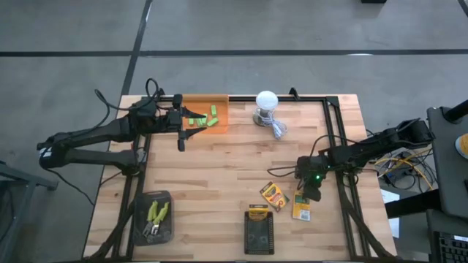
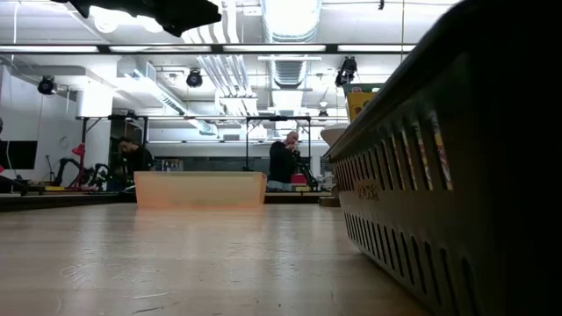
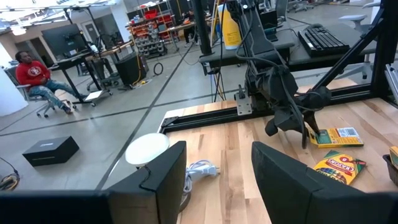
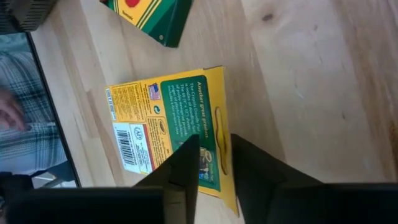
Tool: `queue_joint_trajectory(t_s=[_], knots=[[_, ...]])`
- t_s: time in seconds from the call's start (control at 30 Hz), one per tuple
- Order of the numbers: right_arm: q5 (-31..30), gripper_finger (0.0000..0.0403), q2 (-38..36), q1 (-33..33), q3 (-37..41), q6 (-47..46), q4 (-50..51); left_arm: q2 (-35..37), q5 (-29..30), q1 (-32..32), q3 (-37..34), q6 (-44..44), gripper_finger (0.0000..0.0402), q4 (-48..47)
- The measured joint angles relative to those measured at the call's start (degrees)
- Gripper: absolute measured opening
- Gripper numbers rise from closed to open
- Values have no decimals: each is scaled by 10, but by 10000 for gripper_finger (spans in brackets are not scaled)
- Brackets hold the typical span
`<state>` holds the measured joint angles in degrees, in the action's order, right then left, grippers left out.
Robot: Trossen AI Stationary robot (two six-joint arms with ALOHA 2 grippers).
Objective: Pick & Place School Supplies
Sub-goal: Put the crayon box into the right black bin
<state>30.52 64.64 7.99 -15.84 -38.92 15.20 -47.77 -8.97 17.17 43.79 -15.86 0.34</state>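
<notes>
Right under the right wrist camera, a crayon box [image 4: 166, 140] lies flat on the table [image 1: 219, 168], back side up, at the right front. Both fingers [image 4: 186, 165] of the right gripper [image 1: 310, 191] stand close together over its edge, touching it; a firm grip cannot be told. A second crayon box [image 1: 273, 195] lies just beside it, apart from the first. A third [image 1: 257, 213] lies on a dark basket [image 1: 258, 237] at the front edge. Two pliers [image 1: 156, 214] sit in a dark tray [image 1: 139, 230] at the front left. Green blocks [image 1: 203, 119] lie in an orange bin [image 1: 189, 104] at the rear left, where the left gripper [image 1: 181, 130] hovers, fingers spread and empty. A white bulb [image 1: 266, 101] with cable stands at the rear.
</notes>
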Motion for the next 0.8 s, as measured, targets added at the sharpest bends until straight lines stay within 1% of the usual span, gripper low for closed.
queue_joint_trajectory(t_s=[0.23, 0.3, 0.8], knots=[[-2, 24, 0, 0, 0, 2, -1, 0, 0, 0, 0, 0, 188, 0], [-3, 12, 0, 0, 0, 4, -2, 0, 0, 0, 0, 0, 188, 0], [-5, 8, -2, 0, -3, 2, -6, 0, 0, 0, 0, 0, 188, 0]])
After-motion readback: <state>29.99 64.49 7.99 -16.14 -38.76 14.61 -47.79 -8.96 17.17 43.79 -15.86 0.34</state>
